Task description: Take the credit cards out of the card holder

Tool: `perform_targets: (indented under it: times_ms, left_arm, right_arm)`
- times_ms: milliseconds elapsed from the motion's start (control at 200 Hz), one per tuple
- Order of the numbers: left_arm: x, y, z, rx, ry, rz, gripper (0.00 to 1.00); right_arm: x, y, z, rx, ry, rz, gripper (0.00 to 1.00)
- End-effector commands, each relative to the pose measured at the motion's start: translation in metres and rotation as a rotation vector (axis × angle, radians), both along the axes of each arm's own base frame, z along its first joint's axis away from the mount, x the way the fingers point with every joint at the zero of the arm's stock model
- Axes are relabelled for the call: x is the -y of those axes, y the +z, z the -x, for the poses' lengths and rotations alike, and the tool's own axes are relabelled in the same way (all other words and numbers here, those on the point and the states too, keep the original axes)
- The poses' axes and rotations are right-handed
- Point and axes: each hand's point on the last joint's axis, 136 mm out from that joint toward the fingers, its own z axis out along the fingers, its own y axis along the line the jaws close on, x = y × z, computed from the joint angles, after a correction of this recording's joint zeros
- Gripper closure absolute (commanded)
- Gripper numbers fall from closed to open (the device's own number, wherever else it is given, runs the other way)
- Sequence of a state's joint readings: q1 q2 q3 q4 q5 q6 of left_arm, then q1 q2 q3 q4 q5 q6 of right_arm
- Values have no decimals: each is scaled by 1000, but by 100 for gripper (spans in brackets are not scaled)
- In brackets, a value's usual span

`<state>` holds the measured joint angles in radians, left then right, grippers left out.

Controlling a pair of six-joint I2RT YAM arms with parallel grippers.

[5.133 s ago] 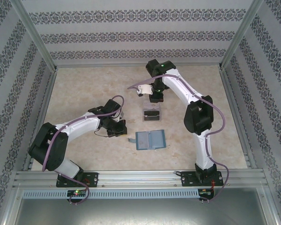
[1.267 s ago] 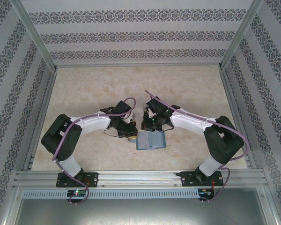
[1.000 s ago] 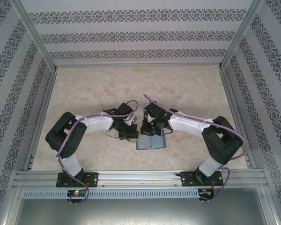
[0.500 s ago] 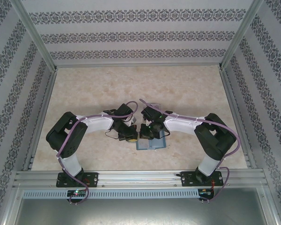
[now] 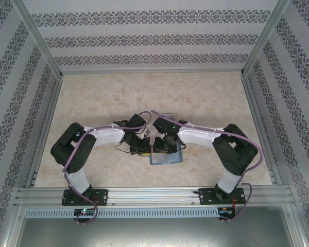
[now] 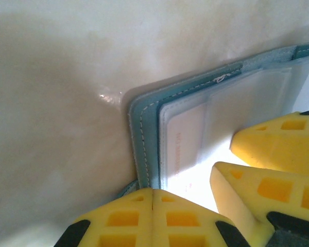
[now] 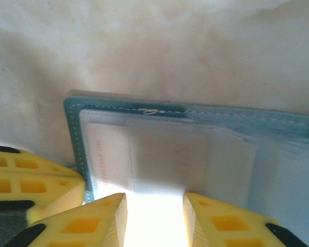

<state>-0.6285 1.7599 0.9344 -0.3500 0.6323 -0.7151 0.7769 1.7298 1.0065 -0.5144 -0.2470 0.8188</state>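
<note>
The teal card holder (image 5: 172, 158) lies open on the table between both arms. In the right wrist view its left half (image 7: 74, 134) shows a clear pocket holding a pale credit card (image 7: 105, 154) with faint print. My right gripper (image 7: 153, 200) is open, its fingertips straddling the near edge of that pocket. The same card (image 6: 183, 144) appears in the left wrist view. There my left gripper (image 6: 152, 193) is shut, its tip resting on the holder's stitched left edge (image 6: 144, 134). From above, the left gripper (image 5: 147, 150) and right gripper (image 5: 158, 149) sit side by side.
A small clear tray (image 5: 168, 114) stands on the table just behind the right forearm. Aluminium frame rails (image 5: 41, 123) and patterned walls close in the work area on three sides. Bare table (image 5: 103, 98) stretches to the back and to either side.
The right gripper has moved toward the front onto the holder's left half and its jaws have opened. The left gripper has stayed shut at the holder's left edge.
</note>
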Motion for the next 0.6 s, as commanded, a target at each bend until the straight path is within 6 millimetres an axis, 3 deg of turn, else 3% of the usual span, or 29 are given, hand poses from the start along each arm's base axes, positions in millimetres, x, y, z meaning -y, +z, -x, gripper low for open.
perform_targets:
  times_ms: [0, 265, 595]
  left_arm:
    - [-2, -9, 6, -11, -16, -15, 100]
    - [0, -8, 5, -10, -15, -8, 100]
    - [0, -9, 5, -10, -17, -8, 100]
  right_arm:
    - [18, -8, 7, -16, 16, 112, 61]
    - [22, -2, 5, 6, 36, 162, 52]
    - [20, -21, 9, -35, 47, 176, 48]
